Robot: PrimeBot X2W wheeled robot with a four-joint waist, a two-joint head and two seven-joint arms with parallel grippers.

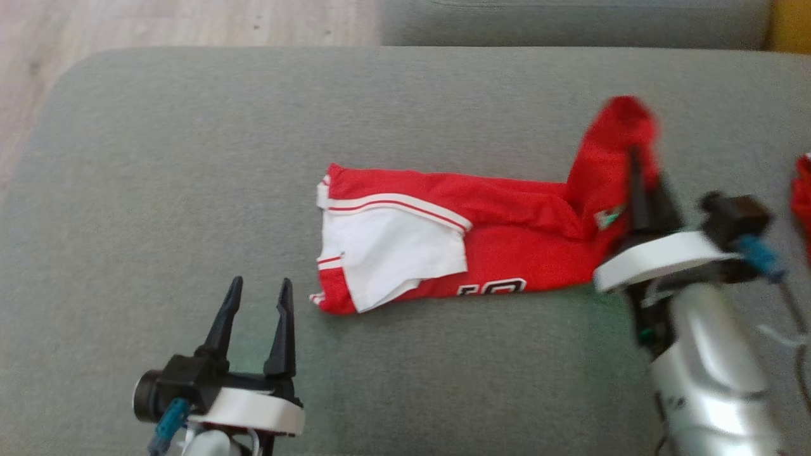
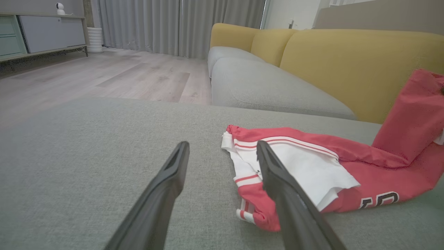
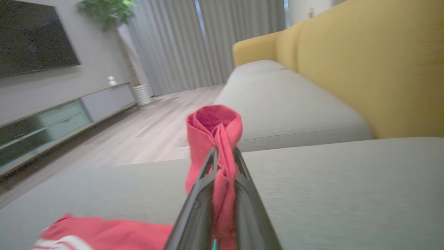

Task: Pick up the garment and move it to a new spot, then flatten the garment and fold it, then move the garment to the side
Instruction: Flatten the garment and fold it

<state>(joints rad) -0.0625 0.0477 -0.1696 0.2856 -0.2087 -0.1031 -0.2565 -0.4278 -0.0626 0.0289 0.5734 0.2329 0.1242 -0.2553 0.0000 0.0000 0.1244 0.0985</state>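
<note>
**A:** Two grippers over the grey cushion (image 1: 158, 158). Start on the left for me.

**B:** The left gripper (image 1: 261, 282) hovers at the near left, fingers spread wide with nothing between them. It points away from the robot, just short of the garment's white end.

**A:** And the garment (image 1: 507, 215) itself?

**B:** It lies mid-cushion, long axis running straight left to right. The white panel and striped hems point left. The red body runs right, with dark print along the near edge.

**A:** The right end?

**B:** Lifted! The right gripper (image 3: 224, 152) has it pinched, fingers nearly together on a bunch of red fabric that rises off the cushion in a peak.

**A:** What do the wrist cameras add?

**B:** The right wrist view shows the cloth curling in a loop above the fingertips, which the head view blurs. The left wrist view brings in the yellow backrest (image 2: 347, 62) and wood floor (image 2: 104, 76).

**A:** Arm pose?

**B:** The pale right forearm comes in from the lower right, angled up and leftward to the garment.
</note>
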